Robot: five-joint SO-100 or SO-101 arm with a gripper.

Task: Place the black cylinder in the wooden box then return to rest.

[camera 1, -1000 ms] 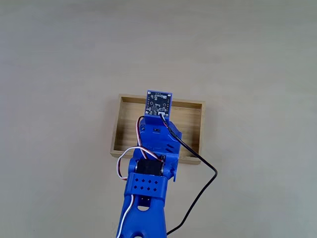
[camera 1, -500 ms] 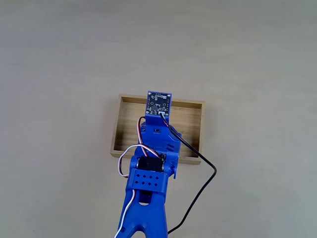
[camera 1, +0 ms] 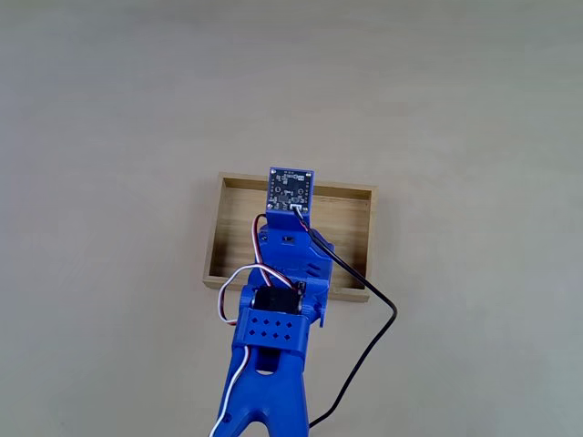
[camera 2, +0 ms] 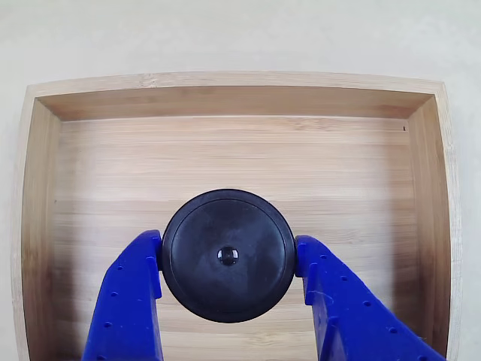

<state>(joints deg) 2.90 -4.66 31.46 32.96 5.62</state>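
Since a second ago the blue arm [camera 1: 273,309] is barely shifting: in the fixed view the wrist is sitting a touch lower in frame, the black cable [camera 1: 364,300] bend is moving slightly, everything else is holding position.

The table [camera 1: 109,109] is carrying the wooden box [camera 1: 360,228], with the arm reaching in from the bottom edge and hanging over the box's middle. The small circuit board [camera 1: 291,191] on the wrist is sitting over the back wall.

In the other view the box [camera 2: 225,98] is spanning nearly the whole frame, and all of its walls but the near one are showing. The gripper [camera 2: 227,259] is clamping the black cylinder [camera 2: 227,254], one blue finger [camera 2: 124,293] touching each side. The cylinder is sitting over the floor near the box's centre, well apart from every wall. I cannot tell whether it is touching the floor yet.

My read: this is the release step, task mostly done. Doing it well:
- be lowering until the base is seated flat, not dropping it
- be spreading the fingers evenly so neither one drags or tips it
- be lifting straight up before retracting, clearing the near wall
- be watching the cable near the box's right-hand wall on the way back to rest
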